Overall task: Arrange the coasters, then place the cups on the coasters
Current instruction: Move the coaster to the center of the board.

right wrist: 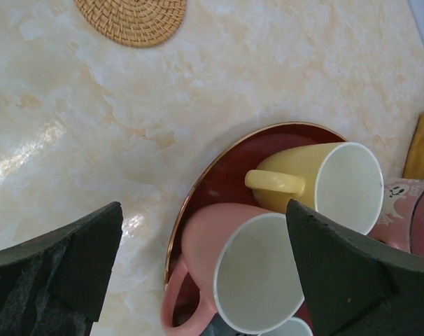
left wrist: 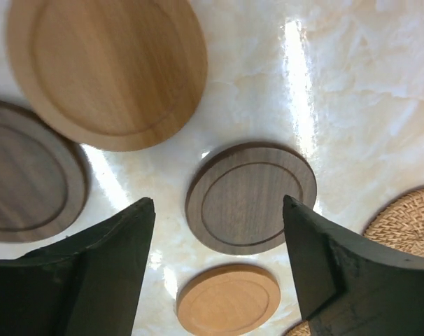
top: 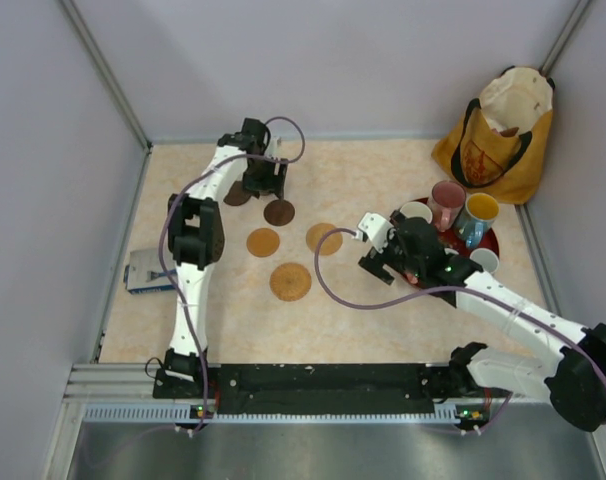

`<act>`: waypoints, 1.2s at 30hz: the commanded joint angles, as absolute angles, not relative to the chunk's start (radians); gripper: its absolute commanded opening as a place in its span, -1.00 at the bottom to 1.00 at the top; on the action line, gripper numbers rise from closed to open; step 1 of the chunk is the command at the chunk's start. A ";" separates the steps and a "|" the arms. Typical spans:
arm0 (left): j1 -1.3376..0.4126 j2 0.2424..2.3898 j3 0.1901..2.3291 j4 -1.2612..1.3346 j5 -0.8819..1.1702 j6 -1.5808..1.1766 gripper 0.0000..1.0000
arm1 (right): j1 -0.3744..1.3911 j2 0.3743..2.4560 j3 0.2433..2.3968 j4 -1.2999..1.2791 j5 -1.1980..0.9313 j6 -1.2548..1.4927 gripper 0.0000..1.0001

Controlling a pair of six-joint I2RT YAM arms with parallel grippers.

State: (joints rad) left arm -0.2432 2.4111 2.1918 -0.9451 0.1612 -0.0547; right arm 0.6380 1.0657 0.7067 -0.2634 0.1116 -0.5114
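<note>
Near the far left of the table my left gripper (top: 268, 185) hangs open over the coasters, fingers pointing down. Between its fingers (left wrist: 121, 266) in the wrist view a dark brown coaster (left wrist: 250, 197) lies flat on the table, untouched. Around it lie a tan coaster (left wrist: 107, 70), another dark one (left wrist: 30, 178), a small tan one (left wrist: 229, 297) and a woven one (left wrist: 408, 220). My right gripper (top: 408, 250) is open above the left rim of the red tray (right wrist: 219, 168), over a pink cup (right wrist: 226, 273). Beside that cup stand a pale yellow cup (right wrist: 324, 178) and a second pink cup (right wrist: 408, 210).
A yellow-orange bag (top: 498, 130) stands in the far right corner behind the tray. A blue cup with a yellow inside (top: 480, 215) stands on the tray. A small blue-grey box (top: 148, 270) lies at the left edge. Two woven coasters (top: 324, 238) (top: 291, 281) lie mid-table.
</note>
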 commanded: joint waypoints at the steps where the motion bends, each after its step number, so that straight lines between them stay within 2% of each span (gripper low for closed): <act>1: -0.184 2.237 2.238 -0.922 0.204 -0.058 0.64 | 0.630 1.114 0.773 -0.212 0.126 -0.456 0.97; 4: -0.137 2.130 2.175 -0.916 0.238 -0.045 0.84 | 0.632 1.172 0.831 -0.215 0.135 -0.439 0.97; 7: -0.075 1.985 2.024 -0.887 0.239 -0.029 0.97 | 0.632 1.250 0.923 -0.232 0.137 -0.428 0.97; 11: -0.006 1.783 1.771 -0.856 0.189 0.049 0.97 | 0.656 1.414 1.093 -0.259 0.162 -0.400 0.97; 15: 0.116 1.587 1.450 -0.781 0.251 0.116 0.97 | 0.713 1.604 1.296 -0.267 0.222 -0.364 0.97; 20: 0.172 1.395 1.197 -0.720 0.193 0.187 0.97 | 0.747 1.892 1.611 -0.342 0.250 -0.263 0.97; 28: 0.199 1.169 0.980 -0.597 0.221 0.221 0.97 | 0.765 2.275 2.072 -0.426 0.290 -0.149 0.97; 36: 0.233 1.144 0.939 -0.581 0.233 0.212 0.97 | 0.784 2.476 2.238 -0.434 0.353 -0.167 0.97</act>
State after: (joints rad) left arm 0.2081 1.1526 0.9535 -0.6357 0.2035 0.2043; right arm 0.7635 2.4165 2.1517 -0.4171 0.2939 -0.1749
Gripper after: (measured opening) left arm 0.987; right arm 0.987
